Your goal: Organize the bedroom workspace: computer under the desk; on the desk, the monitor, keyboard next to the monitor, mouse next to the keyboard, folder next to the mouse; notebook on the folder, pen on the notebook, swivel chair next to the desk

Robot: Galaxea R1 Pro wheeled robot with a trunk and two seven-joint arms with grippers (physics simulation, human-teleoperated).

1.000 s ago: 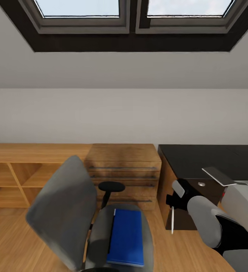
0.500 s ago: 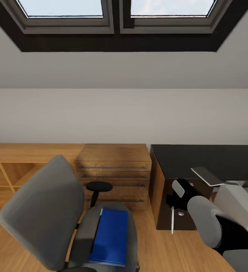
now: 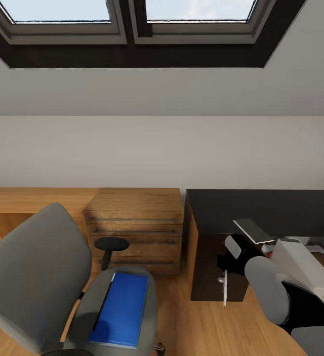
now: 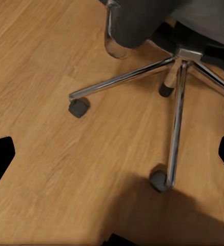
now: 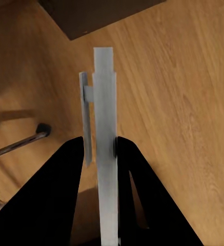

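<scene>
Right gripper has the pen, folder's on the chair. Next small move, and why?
Probably reach the left arm for the folder: it lies on the swivel chair seat, off the desk, and the right gripper is shut on the pen, which stacks last.

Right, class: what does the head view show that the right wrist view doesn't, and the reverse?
Head view: the blue folder on the chair seat, the wooden drawers and the skylights. Right wrist view: the pen close up, its clip, and the jaws shut on it. Both: the pen hanging upright over the wood floor, and a corner of the desk.
</scene>
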